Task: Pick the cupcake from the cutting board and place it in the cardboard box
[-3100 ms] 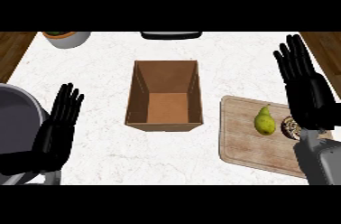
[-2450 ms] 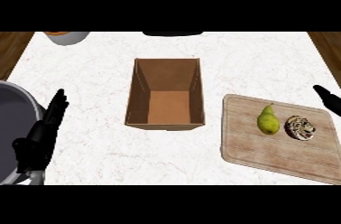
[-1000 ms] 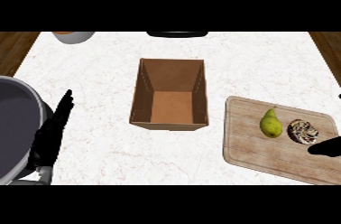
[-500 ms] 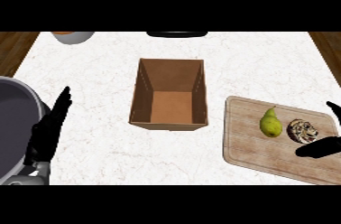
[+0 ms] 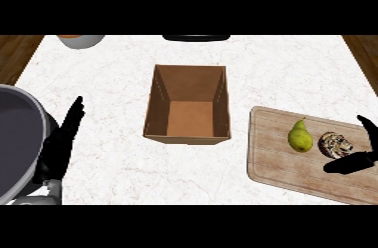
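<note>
The cupcake (image 5: 336, 144), brown with pale swirls, lies on the wooden cutting board (image 5: 280, 169) at the right, beside a green pear (image 5: 299, 137). My right hand (image 5: 356, 160) enters from the right edge, thumb and fingers spread around the cupcake's right side without clearly touching it; it is open. The cardboard box (image 5: 187, 105) stands open-topped in the middle with nothing inside. My left hand (image 5: 63, 140) rests edge-on at the lower left, fingers straight and pointing up.
A large grey round pan or pot (image 5: 18, 142) fills the left edge next to my left hand. A bowl (image 5: 80, 40) sits at the top left and a dark object (image 5: 196, 38) at the top centre.
My right hand has come back in from the right edge and moved up to the cupcake. The left hand has turned edge-on and stayed at the lower left.
</note>
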You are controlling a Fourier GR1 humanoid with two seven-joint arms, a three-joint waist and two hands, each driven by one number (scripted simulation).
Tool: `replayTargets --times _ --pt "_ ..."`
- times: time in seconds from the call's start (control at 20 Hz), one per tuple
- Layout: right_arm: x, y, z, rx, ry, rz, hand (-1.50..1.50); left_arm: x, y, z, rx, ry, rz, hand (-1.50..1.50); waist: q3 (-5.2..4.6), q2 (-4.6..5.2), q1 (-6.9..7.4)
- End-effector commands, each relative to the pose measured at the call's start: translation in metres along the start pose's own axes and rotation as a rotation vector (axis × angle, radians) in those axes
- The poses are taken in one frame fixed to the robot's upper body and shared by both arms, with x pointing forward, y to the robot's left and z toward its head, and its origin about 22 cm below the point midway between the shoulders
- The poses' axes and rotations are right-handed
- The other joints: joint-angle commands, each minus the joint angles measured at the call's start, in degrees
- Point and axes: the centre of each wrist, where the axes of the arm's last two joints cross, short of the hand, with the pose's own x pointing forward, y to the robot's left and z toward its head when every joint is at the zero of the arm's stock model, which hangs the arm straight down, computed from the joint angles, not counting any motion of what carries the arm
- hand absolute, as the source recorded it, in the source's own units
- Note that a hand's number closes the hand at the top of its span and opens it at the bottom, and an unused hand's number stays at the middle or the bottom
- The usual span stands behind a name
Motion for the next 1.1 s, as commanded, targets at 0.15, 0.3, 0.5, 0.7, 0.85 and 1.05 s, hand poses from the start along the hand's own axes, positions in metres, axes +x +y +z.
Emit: replayTargets --times 0.15,0.3,0.5,0.7,0.85,1.05 --pt "-0.013 0.020 -0.002 -0.015 0.010 -0.015 -1.50 -0.011 0.013 0.007 -0.001 0.002 -0.010 0.00 -0.01 -0.02 -0.07" --pt "0.006 0.034 -0.006 -0.021 -0.010 -0.005 -1.50 -0.014 -0.001 0.006 -0.008 -0.012 -0.001 0.00 0.00 0.01 0.05" --pt "0.004 0.018 -0.019 -0.009 -0.005 -0.019 -1.50 -0.015 -0.003 -0.014 0.004 0.000 0.011 0.00 -0.01 0.05 -0.07" --pt "0.008 0.030 -0.015 -0.014 0.003 -0.028 -1.50 -0.007 0.017 0.015 0.012 -0.005 -0.021 0.00 0.00 -0.01 0.13" --pt "0.002 0.038 -0.027 0.003 0.005 -0.003 -1.50 -0.014 0.009 0.013 -0.001 0.001 -0.007 0.00 0.00 0.02 0.10" --pt "0.004 0.044 -0.019 0.017 0.010 0.022 -1.50 0.004 -0.002 -0.002 0.000 0.006 0.001 0.00 0.00 0.02 -0.03"
